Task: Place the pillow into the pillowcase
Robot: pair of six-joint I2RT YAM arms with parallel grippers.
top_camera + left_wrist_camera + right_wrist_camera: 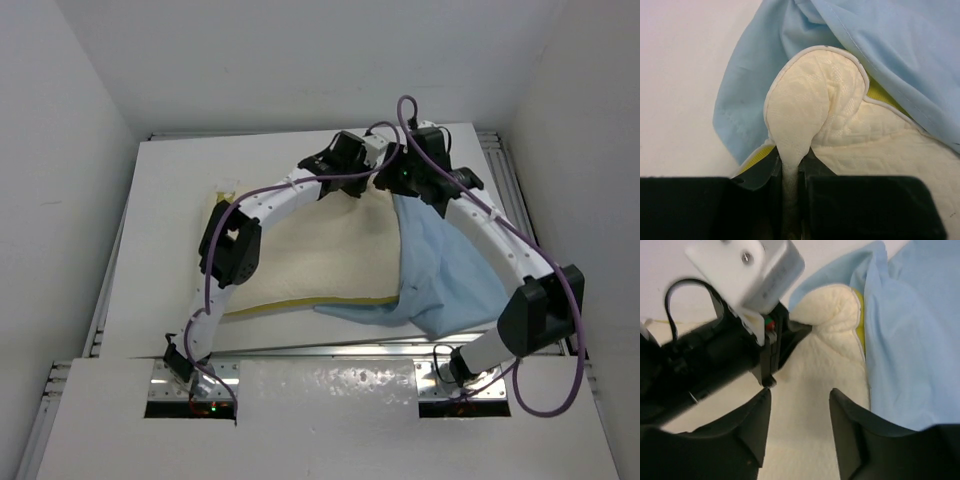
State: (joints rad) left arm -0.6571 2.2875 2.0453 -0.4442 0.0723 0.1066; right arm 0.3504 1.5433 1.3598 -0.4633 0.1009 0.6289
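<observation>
The cream pillow (320,255) lies flat in the middle of the table, a yellow band along its near edge. The light blue pillowcase (450,275) is bunched over the pillow's right end. In the left wrist view my left gripper (790,167) is shut on a pinched fold of the pillow (815,100) at its far right corner, with the pillowcase (900,55) draped around that corner. My right gripper (800,400) hovers open just above the pillow (815,375), nothing between its fingers, close to the left gripper (785,340) and beside the pillowcase (910,340).
The white table (170,200) is boxed in by white walls on the left, right and back. Metal rails (500,170) run along its sides. Both arms arch over the pillow and meet at the far right, with purple cables (575,340) looping off them.
</observation>
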